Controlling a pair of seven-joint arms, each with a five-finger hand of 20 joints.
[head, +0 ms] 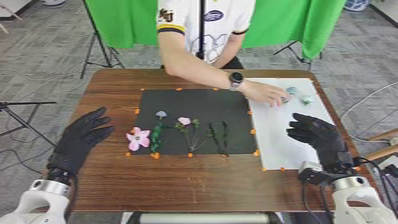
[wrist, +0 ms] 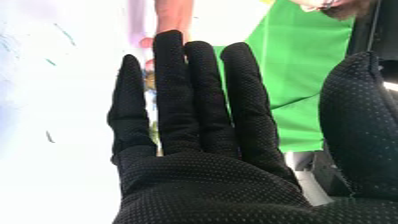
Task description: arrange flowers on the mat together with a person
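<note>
Work with the whole brown table (head: 178,185) in mind: the black mat (head: 182,97) takes the arrangement, and the white sheet (head: 275,125) beside it holds loose flowers. Your right robot hand (head: 317,134) hangs by the sheet's edge, fingers straight and thumb held apart, nothing gripped; your left robot hand (head: 82,137) waits at the other side, open and relaxed. The person's hand (head: 263,92) is over the sheet, at the pale teal flower (head: 291,90), with a pale green flower (head: 307,100) just beside.

I'd let that hand clear before you move in. Then come down low and pinch gently between thumb and fingertips; these pieces look light and would skid or crush. Pass above the dark stems (head: 224,137), the leafy green stem (head: 156,137), the pink rose (head: 184,121), the large pink flower (head: 138,139) and the small blue flower (head: 161,114), since a trailing glove could drag them. The dark stems seem to lack blooms, so a teal one might suit their tops.

Use the head view for the row's spacing on the mat. The right wrist view gives you the glove's straight fingers up close, with the person's fingers just past their tips, so watch it for contact.
</note>
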